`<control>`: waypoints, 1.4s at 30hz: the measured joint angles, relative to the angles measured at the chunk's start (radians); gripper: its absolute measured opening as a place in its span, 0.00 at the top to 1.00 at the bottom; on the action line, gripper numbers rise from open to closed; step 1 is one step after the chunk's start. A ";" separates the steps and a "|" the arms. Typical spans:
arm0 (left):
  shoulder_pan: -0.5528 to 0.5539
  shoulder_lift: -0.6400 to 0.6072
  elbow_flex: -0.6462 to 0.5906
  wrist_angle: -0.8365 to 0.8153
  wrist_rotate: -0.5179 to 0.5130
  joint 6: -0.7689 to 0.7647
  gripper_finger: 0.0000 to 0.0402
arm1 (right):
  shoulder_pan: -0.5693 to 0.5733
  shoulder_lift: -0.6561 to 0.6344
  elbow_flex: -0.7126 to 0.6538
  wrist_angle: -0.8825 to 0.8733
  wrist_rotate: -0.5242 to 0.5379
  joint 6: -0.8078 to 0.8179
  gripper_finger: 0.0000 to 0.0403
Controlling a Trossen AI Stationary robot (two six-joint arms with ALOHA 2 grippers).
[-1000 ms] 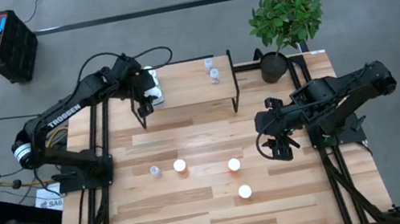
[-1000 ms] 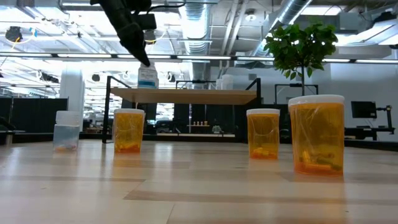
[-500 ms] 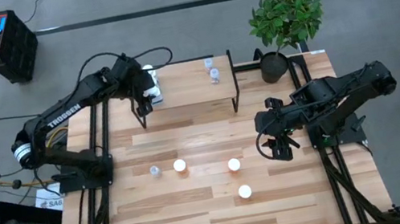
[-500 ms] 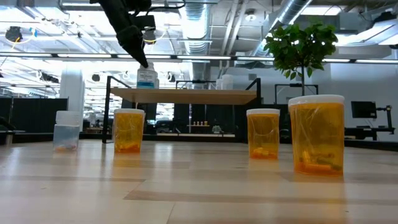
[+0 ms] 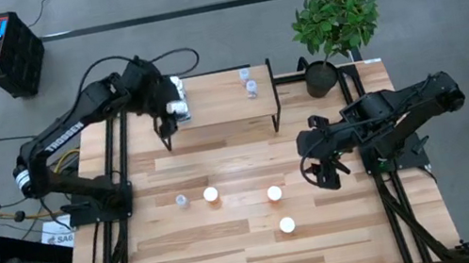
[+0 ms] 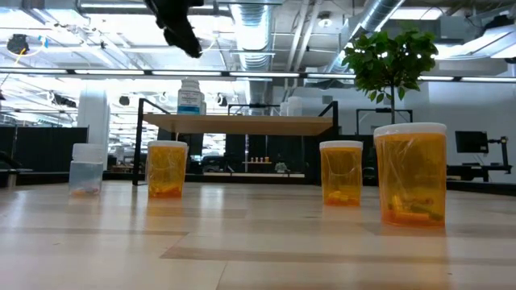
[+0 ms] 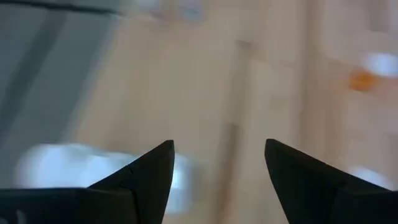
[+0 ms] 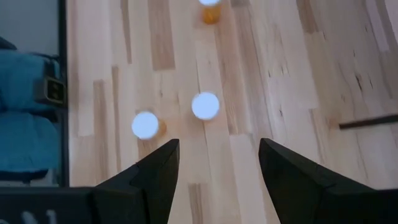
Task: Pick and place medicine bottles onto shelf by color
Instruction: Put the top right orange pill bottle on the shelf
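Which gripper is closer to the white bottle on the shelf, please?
The left. The left gripper hangs just above the white bottle at the shelf's left end, jaws open. The right gripper waits over the table, well off to the other side.

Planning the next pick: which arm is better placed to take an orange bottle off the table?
Right, probably. The right hand hangs open beside the orange bottles, with three showing ahead of its fingers in the wrist view. The left hand is up over the shelf, by the white bottle there.

Shelf middle bare, white bottle blocks left end, clear pair right — table front open
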 joint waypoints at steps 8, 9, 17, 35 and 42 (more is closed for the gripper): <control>-0.115 -0.005 0.008 -0.363 0.120 0.018 0.41 | 0.000 0.007 0.001 0.089 0.000 0.000 0.39; -0.124 -0.006 0.008 -0.405 0.120 0.017 0.41 | 0.000 0.017 0.002 0.104 0.000 0.000 0.39; -0.182 -0.033 -0.010 -0.545 0.222 -0.008 0.41 | 0.003 0.177 0.001 0.131 0.000 -0.012 0.39; -0.193 -0.466 -0.421 -0.405 0.219 -0.193 0.41 | -0.013 0.470 0.001 0.157 -0.002 -0.184 0.39; -0.193 -0.524 -0.434 -0.382 0.213 -0.235 0.41 | -0.038 0.506 0.028 0.124 -0.003 -0.184 0.39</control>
